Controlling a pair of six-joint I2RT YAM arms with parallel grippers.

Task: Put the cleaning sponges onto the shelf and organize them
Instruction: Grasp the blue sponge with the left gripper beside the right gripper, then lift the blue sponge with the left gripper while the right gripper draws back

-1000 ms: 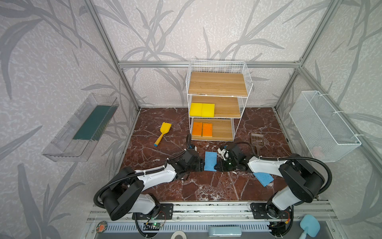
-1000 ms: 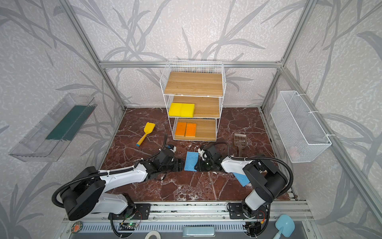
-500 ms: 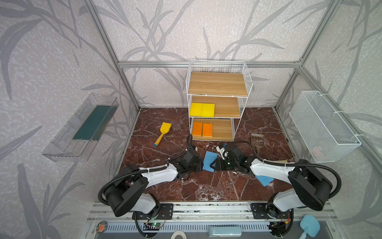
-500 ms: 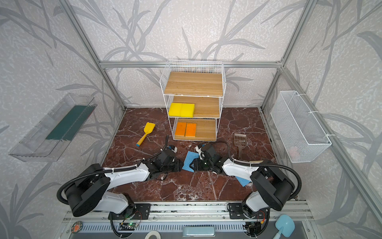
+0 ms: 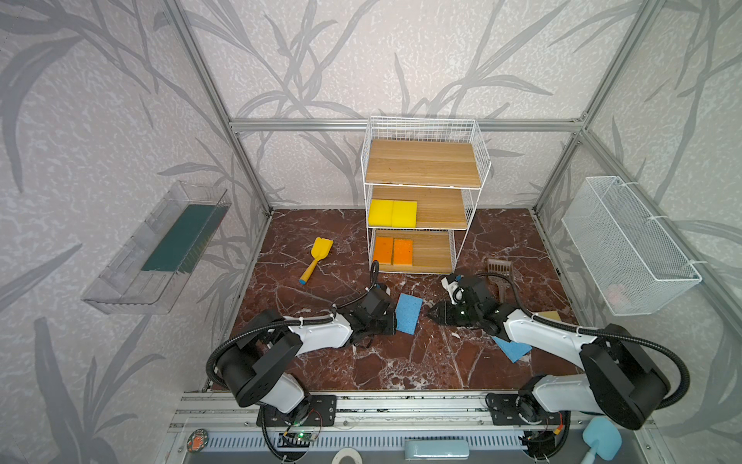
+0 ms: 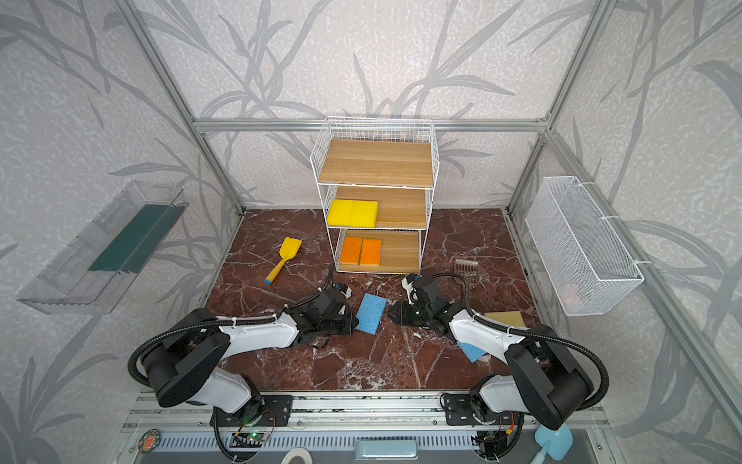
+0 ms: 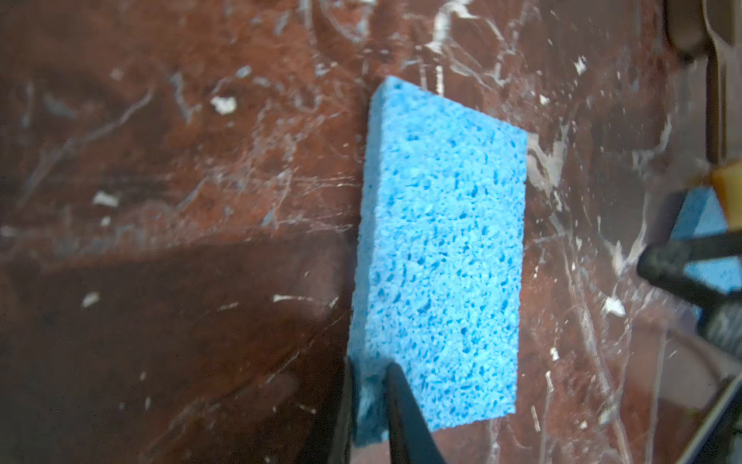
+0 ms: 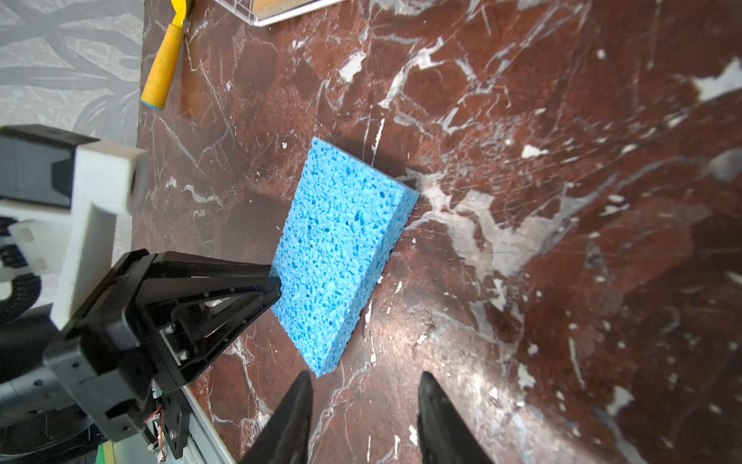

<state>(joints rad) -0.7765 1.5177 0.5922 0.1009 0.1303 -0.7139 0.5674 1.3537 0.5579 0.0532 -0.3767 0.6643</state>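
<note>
A thin light-blue sponge (image 5: pixel 408 313) (image 6: pixel 371 313) lies tilted on the marble floor in front of the shelf (image 5: pixel 421 162). My left gripper (image 5: pixel 395 321) (image 7: pixel 369 365) is shut on its near edge, pinching the foam (image 7: pixel 437 261). My right gripper (image 5: pixel 431 315) (image 8: pixel 363 379) stands open just right of the sponge (image 8: pixel 341 257), with nothing between its fingers. A second blue sponge (image 5: pixel 514 349) lies partly under the right arm, with a beige-faced sponge (image 5: pixel 550 316) behind it. Two yellow sponges (image 5: pixel 392 213) sit on the middle board and two orange ones (image 5: pixel 392 251) on the bottom board.
A yellow toy shovel (image 5: pixel 317 257) lies left of the shelf and a brown slotted scoop (image 5: pixel 499 267) to its right. A white mesh basket (image 5: pixel 626 245) hangs on the right wall and a clear tray (image 5: pixel 160 249) on the left wall.
My left gripper has closed on the blue sponge's edge. The right gripper has opened a little and drawn back to the right, away from the sponge.
</note>
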